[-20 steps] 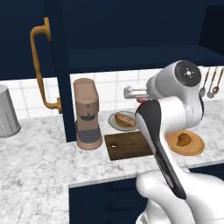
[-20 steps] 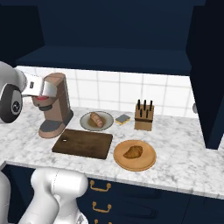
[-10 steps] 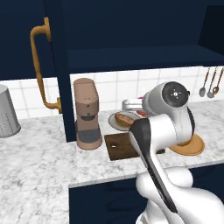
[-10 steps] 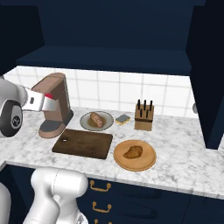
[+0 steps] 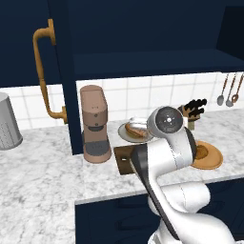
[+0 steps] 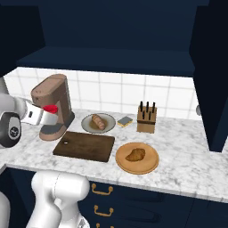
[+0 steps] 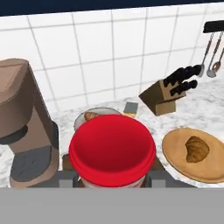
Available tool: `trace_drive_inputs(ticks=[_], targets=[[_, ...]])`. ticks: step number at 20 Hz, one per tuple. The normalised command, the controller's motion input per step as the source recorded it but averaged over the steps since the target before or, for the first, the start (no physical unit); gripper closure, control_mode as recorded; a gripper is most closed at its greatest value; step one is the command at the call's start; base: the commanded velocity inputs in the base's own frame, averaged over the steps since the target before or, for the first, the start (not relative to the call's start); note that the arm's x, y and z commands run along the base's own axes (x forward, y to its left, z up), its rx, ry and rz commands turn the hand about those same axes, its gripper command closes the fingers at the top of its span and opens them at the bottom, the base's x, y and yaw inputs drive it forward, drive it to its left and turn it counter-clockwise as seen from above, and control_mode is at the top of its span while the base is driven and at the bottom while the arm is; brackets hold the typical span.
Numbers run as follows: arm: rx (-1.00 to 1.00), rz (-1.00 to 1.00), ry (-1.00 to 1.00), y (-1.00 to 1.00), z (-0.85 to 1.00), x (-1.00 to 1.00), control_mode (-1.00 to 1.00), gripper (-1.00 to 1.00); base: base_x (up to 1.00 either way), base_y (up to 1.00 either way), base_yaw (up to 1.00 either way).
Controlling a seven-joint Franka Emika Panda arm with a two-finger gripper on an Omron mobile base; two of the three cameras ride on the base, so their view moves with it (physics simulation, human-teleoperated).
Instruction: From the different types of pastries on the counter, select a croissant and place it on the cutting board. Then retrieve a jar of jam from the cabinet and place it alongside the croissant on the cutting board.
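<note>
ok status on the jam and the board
Fingers shut on jam jar, carried above counter. Croissant on round plate, cutting board bare. Path clear.

The marbled surface (image 6: 178,147) carries a coffee machine (image 6: 53,107), cutting board (image 6: 84,146), grey plate (image 6: 87,125), round wooden plate (image 6: 149,162), sponge (image 6: 125,120) and knife block (image 6: 147,119).

No readable text, labels, brands, numbers or signs were visible on anything in these views.
</note>
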Motion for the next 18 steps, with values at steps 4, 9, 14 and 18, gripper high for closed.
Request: trace_drive_inputs(ticks=[4,9,14,18], targets=[[0.03,-0.18,-0.02,0.13,-0.22,0.14,-1.0,1.0,0.0,0.0,0.0],[0.14,-0.19,0.0,0.0,0.0,0.05,-1.0,1.0,0.0,0.0,0.0],[0.11,-0.23,0.0,0.0,-0.03,0.28,-1.0,1.0,0.0,0.0,0.0],[0.09,-0.2,0.0,0.0,-0.05,0.18,-1.0,1.0,0.0,0.0,0.0]])
